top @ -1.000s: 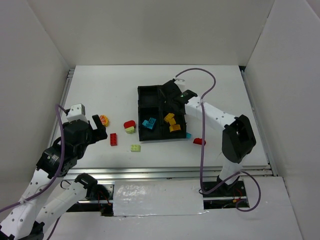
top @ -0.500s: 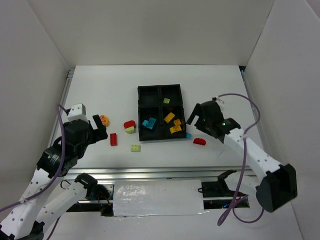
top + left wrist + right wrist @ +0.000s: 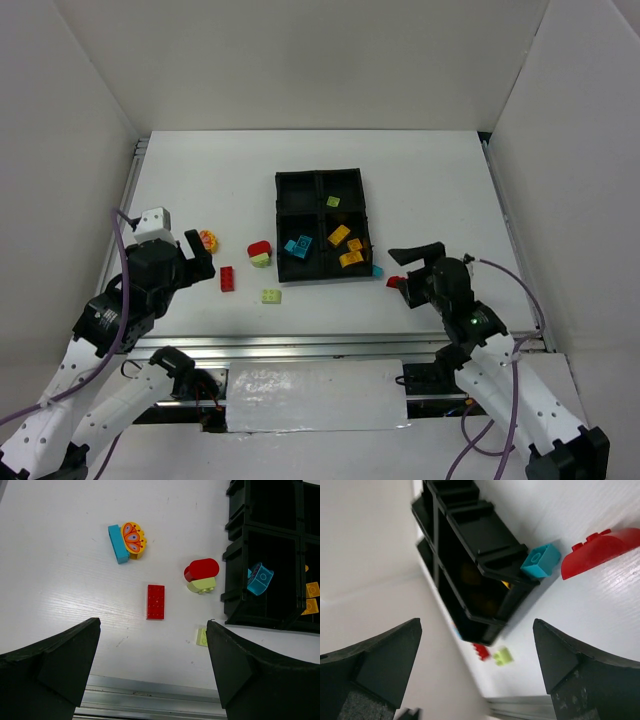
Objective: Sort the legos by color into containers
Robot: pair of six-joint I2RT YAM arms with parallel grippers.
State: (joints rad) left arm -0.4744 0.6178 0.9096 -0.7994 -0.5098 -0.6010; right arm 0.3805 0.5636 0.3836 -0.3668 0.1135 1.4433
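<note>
- Your left claw [image 3: 152, 645] is spread wide and holds nothing. It hangs over the white surface [image 3: 60, 605], and a flat studded red brick [image 3: 155, 601] shows between its matte black fingers.
- Your right claw [image 3: 476, 630] also gapes empty, off the near right corner of the black tray [image 3: 318, 178], touching nothing.
- The tray is hard plastic with low walls, split two by two. Cyan bricks [image 3: 298, 246] lie near-left, orange-yellow bricks [image 3: 345, 247] near-right, and one lime piece [image 3: 333, 201] far-right.
- A loose cyan block [image 3: 540, 560] touches the tray's corner wall, with a red curved piece [image 3: 600, 552] just beside it.
- Left of the tray, a red dome [image 3: 201, 570] touches a lime brick [image 3: 201, 585], and a butterfly-printed piece [image 3: 132, 539] leans on a cyan slab [image 3: 118, 543].
- Open surface lies right of the tray and beyond it. A metal rail [image 3: 300, 345] bounds the near edge.
</note>
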